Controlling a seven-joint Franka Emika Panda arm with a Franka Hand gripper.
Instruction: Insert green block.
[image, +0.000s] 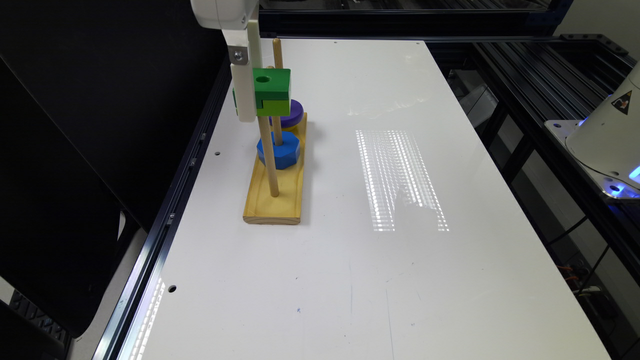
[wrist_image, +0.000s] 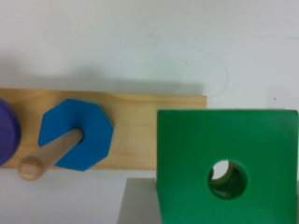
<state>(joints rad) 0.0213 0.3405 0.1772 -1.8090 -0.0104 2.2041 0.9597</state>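
The green block (image: 272, 90) hangs in the air above the wooden base (image: 275, 205), with my gripper (image: 260, 102) shut on its sides. Its dark green top with the round hole faces up, the lime part below. In the wrist view the green block (wrist_image: 229, 163) is close up, and the white table shows through its hole. The bare front peg (image: 270, 160) rises from the base up to the block's underside. The peg has not entered the hole.
A blue octagonal block (image: 278, 150) (wrist_image: 76, 135) sits low on the middle peg. A purple ring (image: 290, 114) (wrist_image: 7, 130) lies on the far peg. The base stands near the white table's (image: 400, 260) edge at the exterior view's left. The robot's base (image: 610, 140) is at the right.
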